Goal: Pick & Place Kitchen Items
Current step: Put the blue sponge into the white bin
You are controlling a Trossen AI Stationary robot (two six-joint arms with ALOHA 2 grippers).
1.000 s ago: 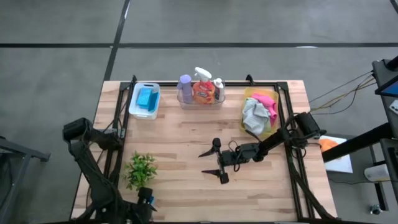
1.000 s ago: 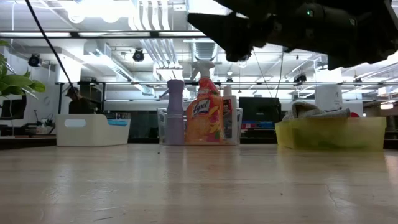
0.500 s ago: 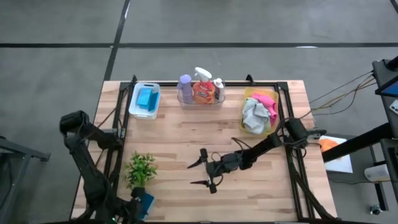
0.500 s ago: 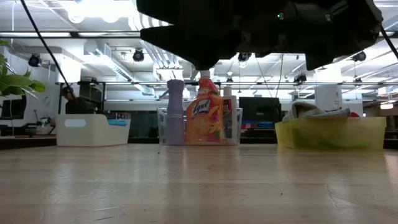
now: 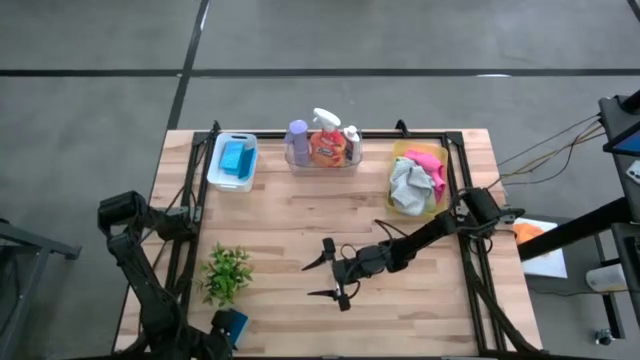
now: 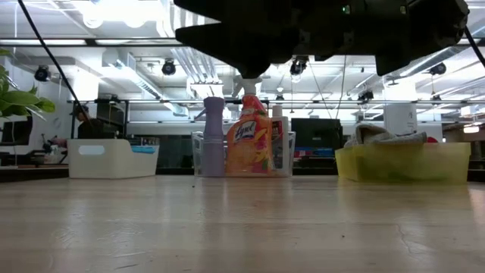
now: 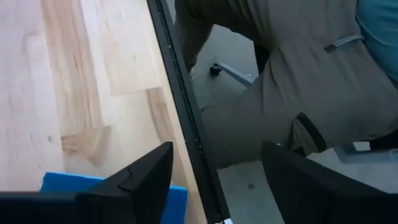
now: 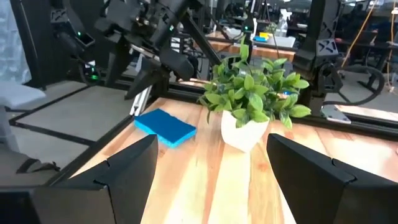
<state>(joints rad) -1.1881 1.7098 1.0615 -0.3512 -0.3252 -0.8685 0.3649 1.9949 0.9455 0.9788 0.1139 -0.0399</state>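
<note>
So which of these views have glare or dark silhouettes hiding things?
Low view: bright ceiling lights flare at top, and the right arm overhead shows only as a black silhouette. Right wrist view: its own fingers are dark and soft-edged, while the plant is evenly lit. High view: even light, no glare.

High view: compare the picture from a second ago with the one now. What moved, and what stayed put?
The right pincer, open and empty, shifted slightly over the table's middle, closer to the potted plant. The left pincer stayed at the near left corner by the blue sponge, now lying free. Bottles, cloths and trays did not move.
</note>
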